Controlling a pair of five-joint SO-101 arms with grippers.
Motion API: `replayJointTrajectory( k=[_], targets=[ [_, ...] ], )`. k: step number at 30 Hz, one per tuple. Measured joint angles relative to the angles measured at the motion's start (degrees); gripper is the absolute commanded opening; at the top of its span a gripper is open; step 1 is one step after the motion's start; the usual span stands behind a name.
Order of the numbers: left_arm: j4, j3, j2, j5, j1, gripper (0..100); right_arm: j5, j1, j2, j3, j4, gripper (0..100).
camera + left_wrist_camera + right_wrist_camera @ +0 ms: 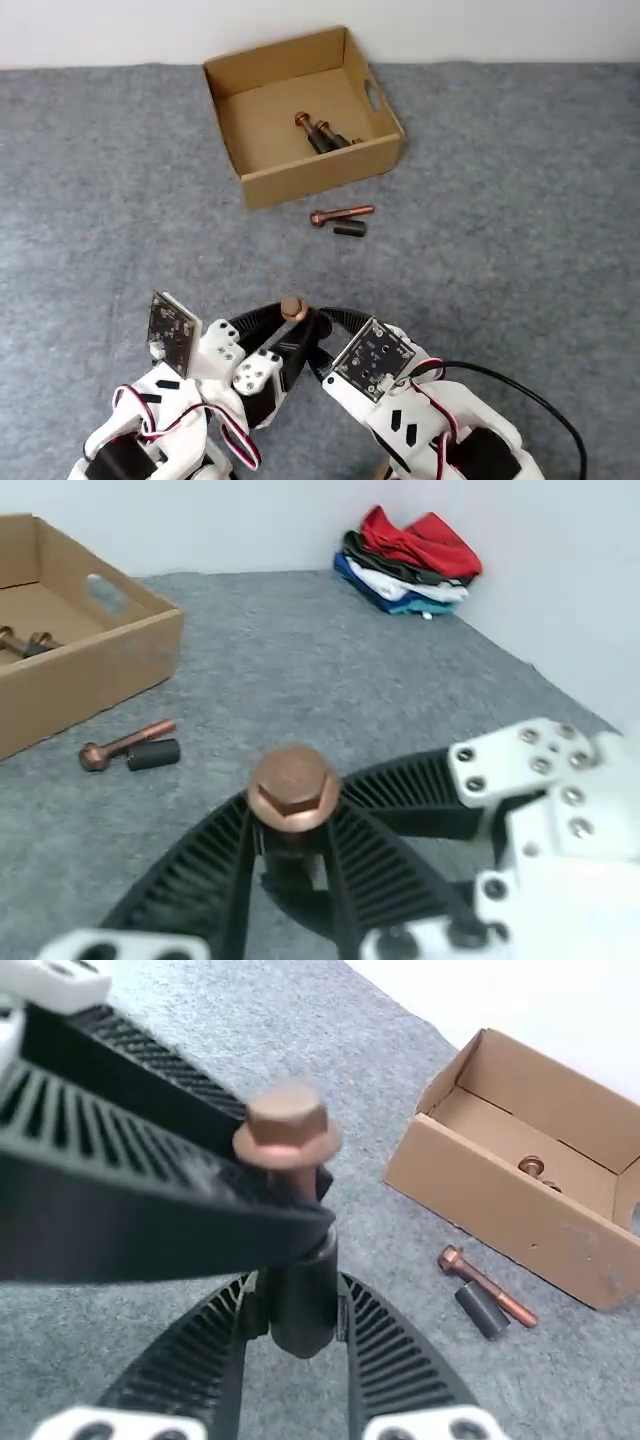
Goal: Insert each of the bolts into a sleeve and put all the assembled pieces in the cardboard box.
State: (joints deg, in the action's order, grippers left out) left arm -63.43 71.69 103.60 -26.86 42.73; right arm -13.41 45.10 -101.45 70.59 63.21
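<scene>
Nearest, at the near edge of the table (pixel 520 200), the two arms meet tip to tip. The left claw (pixel 290 845) is clamped on a copper bolt (pixel 292 785) just under its hexagonal head, with the head up. The right claw (pixel 300 1310) is closed around a black sleeve (pixel 300 1295), held upright directly below that bolt. The bolt's shank runs down to the mouth of the sleeve, but the crossing fingers hide the join, so I can't tell how far in it sits.

Farther off, about mid-table, a loose bolt (pixel 342 214) lies on its side on the grey covering. A loose sleeve (pixel 349 230) lies just beside it on the near side. Both are close to the near wall of the cardboard box (pixel 320 178), outside it. The box sits at the far side of the table, open at the top, and two assembled pieces (pixel 322 133) lie together on its floor toward the right. A heap of folded cloth (pixel 405 565) lies by the wall.
</scene>
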Motion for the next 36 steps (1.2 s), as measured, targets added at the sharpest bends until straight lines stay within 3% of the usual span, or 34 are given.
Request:
replayJointTrajectory(
  k=[3, 9, 31, 36],
  targets=[
    [0.26, 1.05, 0.09, 3.16, 0.44, 4, 0.0, -0.09, 0.09, 0.09, 0.0, 0.8],
    [0.53, 1.85, 0.09, 6.51, 0.62, 20, 0.0, -0.44, 0.09, 0.18, 0.09, 0.8],
    [-4.04, -1.14, 0.18, 9.05, -0.26, 20, -0.09, 0.0, 0.09, 0.09, 0.09, 0.8],
    [-6.42, -2.29, 0.09, 9.41, -3.25, 20, -0.09, -0.18, 0.09, 0.09, 0.0, 0.8]
  ],
)
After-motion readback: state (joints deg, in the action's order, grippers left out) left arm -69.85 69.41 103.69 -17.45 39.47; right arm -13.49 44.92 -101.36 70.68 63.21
